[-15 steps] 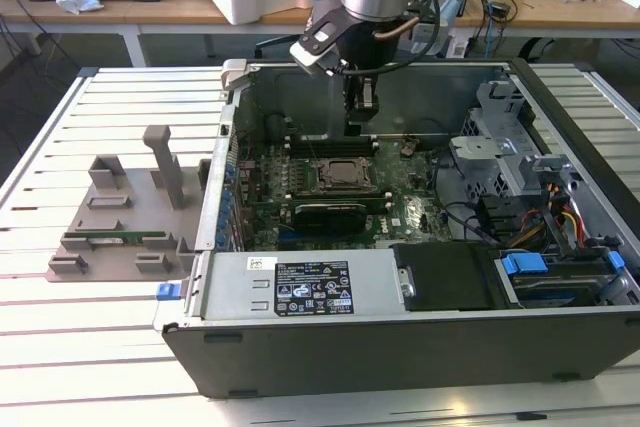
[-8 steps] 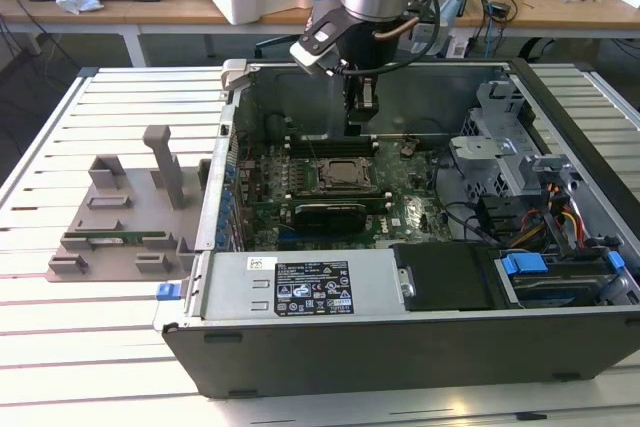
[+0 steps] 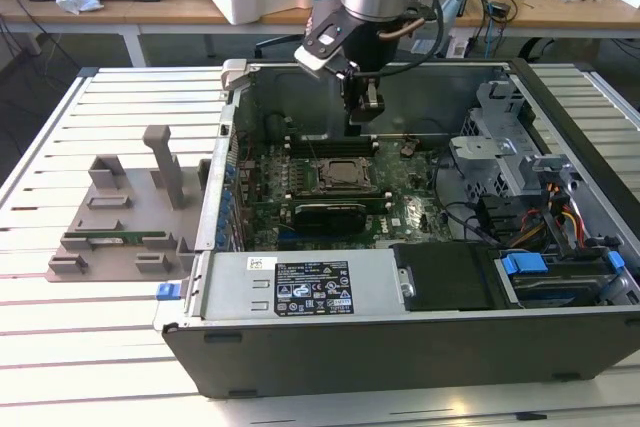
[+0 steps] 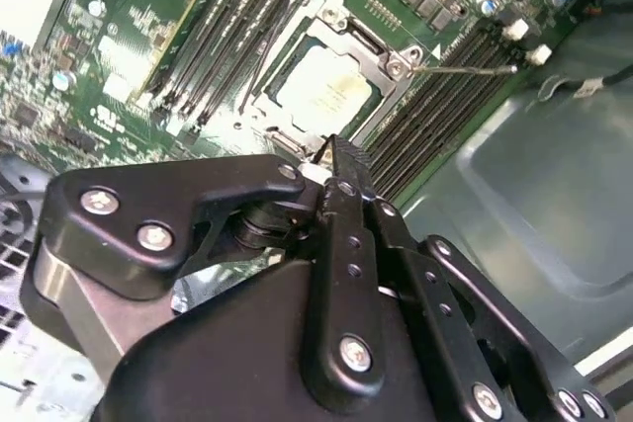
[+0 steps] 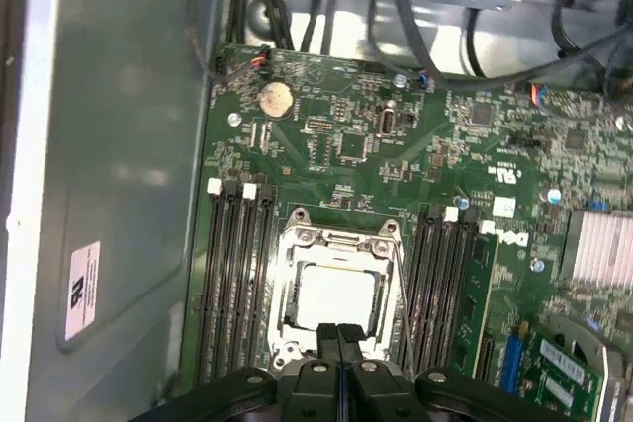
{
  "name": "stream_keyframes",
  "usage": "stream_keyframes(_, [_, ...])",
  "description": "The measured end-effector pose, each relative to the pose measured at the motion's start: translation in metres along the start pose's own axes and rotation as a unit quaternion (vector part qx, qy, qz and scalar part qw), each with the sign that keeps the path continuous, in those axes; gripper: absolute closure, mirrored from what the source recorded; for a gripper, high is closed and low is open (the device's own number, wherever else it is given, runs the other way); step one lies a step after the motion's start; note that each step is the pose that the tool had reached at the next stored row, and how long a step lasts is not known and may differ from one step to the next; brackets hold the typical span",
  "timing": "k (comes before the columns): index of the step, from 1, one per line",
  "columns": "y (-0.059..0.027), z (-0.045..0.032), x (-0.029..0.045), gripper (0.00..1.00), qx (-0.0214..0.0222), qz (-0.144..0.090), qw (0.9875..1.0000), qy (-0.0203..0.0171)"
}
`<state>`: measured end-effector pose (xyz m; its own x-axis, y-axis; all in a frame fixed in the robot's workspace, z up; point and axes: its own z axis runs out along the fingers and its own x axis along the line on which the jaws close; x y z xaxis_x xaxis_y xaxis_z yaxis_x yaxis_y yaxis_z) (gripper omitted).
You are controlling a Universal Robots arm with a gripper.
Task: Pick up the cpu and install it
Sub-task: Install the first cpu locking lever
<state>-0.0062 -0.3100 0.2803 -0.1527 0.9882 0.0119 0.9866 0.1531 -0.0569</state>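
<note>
The cpu (image 5: 336, 298), a silvery square plate, lies flat inside the motherboard socket (image 5: 292, 244), whose metal frame is open around it; it also shows in the second wrist view as the cpu (image 4: 324, 89). My gripper (image 5: 339, 335) hangs well above the socket's edge with its two black fingers pressed together and nothing between them. In the exterior view the gripper (image 3: 365, 99) hovers inside the open computer case (image 3: 560, 127), above the back part of the socket (image 3: 345, 175). The second wrist view has the gripper (image 4: 332, 148) tip high over the socket frame.
Rows of memory slots (image 5: 232, 274) flank the socket on both sides. A grey fixture (image 3: 120, 217) carrying a green memory stick (image 3: 122, 239) sits on the slatted table at the exterior view's left. The power supply (image 3: 300, 287) and the drive cage (image 3: 500, 147) line the case's near and right sides.
</note>
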Motion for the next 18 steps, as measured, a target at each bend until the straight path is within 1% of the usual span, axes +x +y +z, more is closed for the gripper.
stream_keyframes(1, [0.0,0.0,0.0,0.89,0.0002,-0.014,0.9999,-0.0008])
stream_keyframes(2, [0.0,0.0,0.0,0.89,0.0005,-0.036,0.9993,-0.0021])
stream_keyframes(3, [0.0,0.0,0.0,0.89,0.0006,-0.053,0.9986,-0.003])
stream_keyframes(4, [0.0,0.0,0.0,0.89,0.0009,-0.076,0.9971,-0.0044])
stream_keyframes(5, [0.0,0.0,0.0,0.89,0.0011,-0.09,0.9959,-0.0052])
stream_keyframes(6, [0.0,0.0,0.0,0.89,0.0014,-0.112,0.9936,-0.0064])
stream_keyframes(7, [0.0,0.0,0.0,0.89,0.0015,-0.125,0.9922,-0.0071])
stream_keyframes(8, [0.0,0.0,0.0001,0.89,0.0016,-0.134,0.991,-0.0076])
stream_keyframes(10, [0.0,0.0,0.0001,0.89,0.0019,-0.154,0.988,-0.0088])
stream_keyframes(12, [0.0,0.0,0.0001,0.89,0.0021,-0.178,0.984,-0.0102])
stream_keyframes(14, [0.0,0.0,0.0001,0.89,0.0023,-0.19,0.9818,-0.0108])
stream_keyframes(15, [0.0,0.0,0.0001,0.89,0.0026,-0.217,0.9761,-0.0124])
stream_keyframes(16, [0.0,0.0,0.0001,0.89,0.0029,-0.244,0.9697,-0.014])
stream_keyframes(17, [0.0,0.0,0.0001,0.89,0.0031,-0.256,0.9666,-0.0146])
stream_keyframes(18, [0.0,0.0,0.0001,0.89,0.0033,-0.271,0.9624,-0.0155])
